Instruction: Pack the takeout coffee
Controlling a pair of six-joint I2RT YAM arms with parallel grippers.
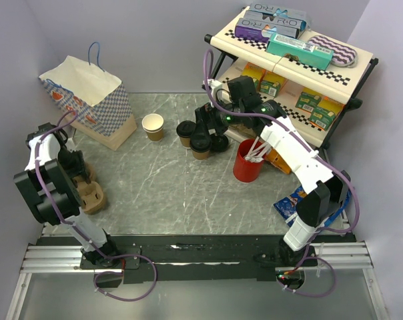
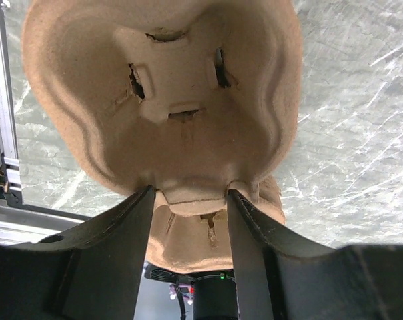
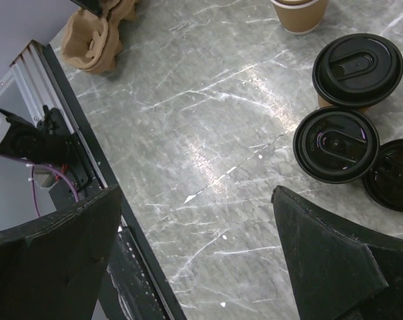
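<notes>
**Operator:** Two coffees to pack. Where are they?

**Me:** Both stand upright on the bench [image 1: 175,193], toward its far side, in front of the shelf rack [image 1: 359,61]. My right wrist camera shows them best. The first lidded cup [image 3: 357,70] and the second lidded cup [image 3: 335,143] are right beside each other, lids on. A third black lid [image 3: 391,175] lies just beside the second. I cannot tell from either view whether a cup sits under it.

**Operator:** Your right jaws?

**Me:** Spread wide and holding nothing. Only bare bench lies between them, and the coffees are off to one side of the gap. From above, the jaws merge into a dark mass over the cups, so their opening cannot be read there. The top view does show what the wrist misses: the red cup of stirrers [image 1: 247,160] beside my right arm [image 1: 291,143], and the paper bag [image 1: 88,100] at the far left. The lidless cup [image 1: 153,127] stands between the bag and the coffees.

**Operator:** And the left jaws?

**Me:** Closing on the rim of the pulp carrier [image 2: 168,100], one finger on each side, at the near left of the bench. The left wrist camera shows that best. From above, my left arm [image 1: 48,187] half hides the carrier.
</notes>
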